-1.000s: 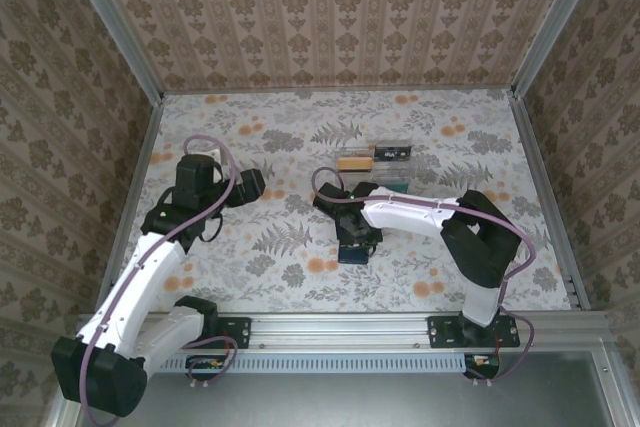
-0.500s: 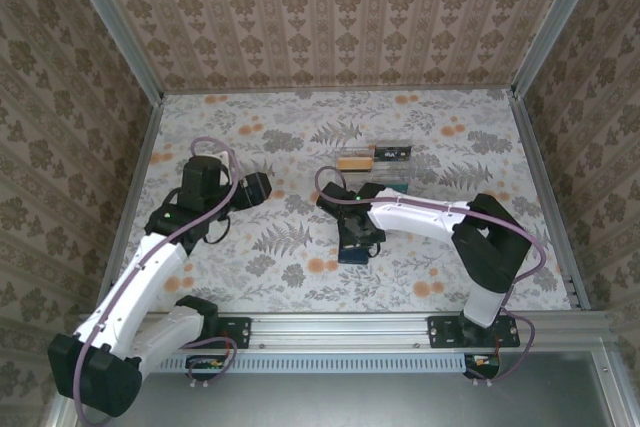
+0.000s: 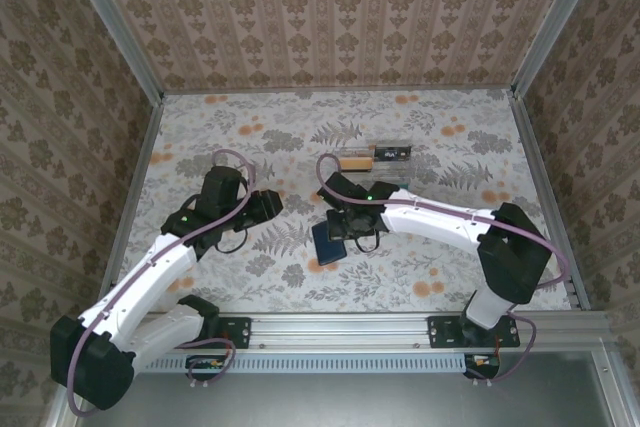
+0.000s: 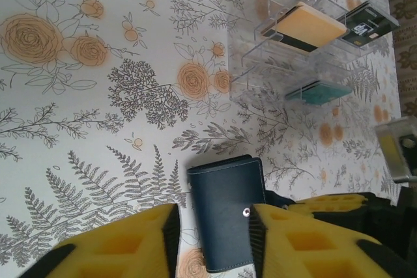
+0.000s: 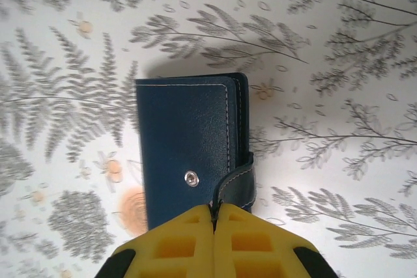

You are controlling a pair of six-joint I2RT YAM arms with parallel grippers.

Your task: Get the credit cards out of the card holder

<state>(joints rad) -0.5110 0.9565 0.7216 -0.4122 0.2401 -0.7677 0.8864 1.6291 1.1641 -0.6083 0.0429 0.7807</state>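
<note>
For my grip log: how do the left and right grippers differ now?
The left gripper has jaws apart, holding nothing; the right gripper is shut on the card holder by its tab. The left stands clear of the holder; the right touches it. Both have yellow fingers.

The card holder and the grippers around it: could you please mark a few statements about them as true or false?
1. The card holder is folded shut on the table. True.
2. The right gripper hovers open above the holder. False: its fingers are shut on the holder's snap tab.
3. The left gripper clamps the holder. False: its fingers stand apart, and the top view shows it off to the side of the holder.
4. A tan card sits in the clear rack. True.
</note>
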